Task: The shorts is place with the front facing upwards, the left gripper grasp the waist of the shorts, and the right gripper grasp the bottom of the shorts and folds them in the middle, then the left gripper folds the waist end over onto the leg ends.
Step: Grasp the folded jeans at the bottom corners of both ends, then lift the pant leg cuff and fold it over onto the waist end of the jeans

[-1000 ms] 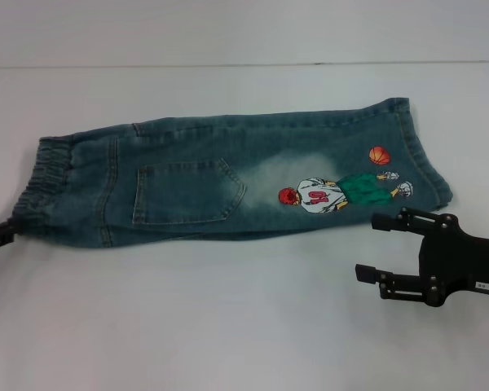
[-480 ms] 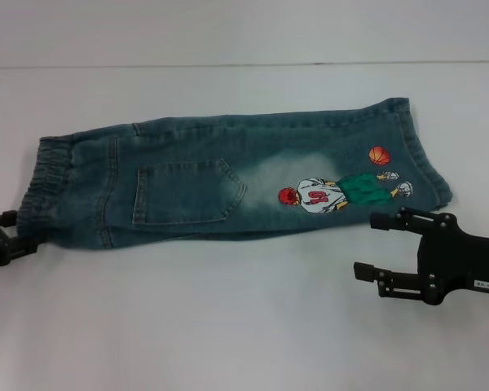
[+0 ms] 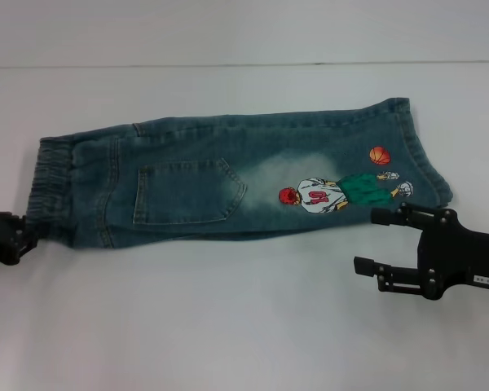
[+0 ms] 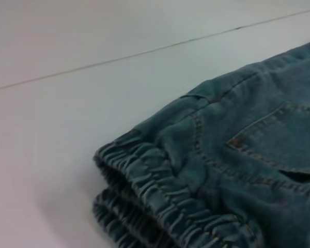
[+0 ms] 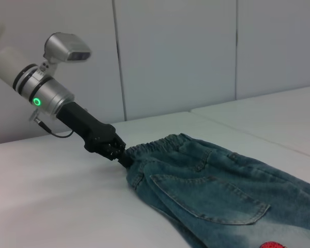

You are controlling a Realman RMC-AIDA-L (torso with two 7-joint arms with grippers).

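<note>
At the far left edge of the head view, just below mid-height, the left gripper sits low on the white desk, its tip meeting the near corner of the waist. The right wrist view shows the same contact: the black claw reaches down from a silver arm to the ruffled band, but whether its fingers are wide or closed on the cloth I cannot tell. The left wrist view shows the gathered elastic lying in two stacked layers on the desk.

The shorts stretch across the middle of the head view, already doubled lengthwise, the waist at left and the leg ends at right, tilted slightly upward toward the right. The patch pocket lies left of centre; right of centre is the embroidered player, with the orange ball above him toward the hem.

At lower right, the right gripper rests just below the hem, apart from the cloth, its two fingers spread wide and pointing left, holding nothing. A small white label shows on its body.
</note>
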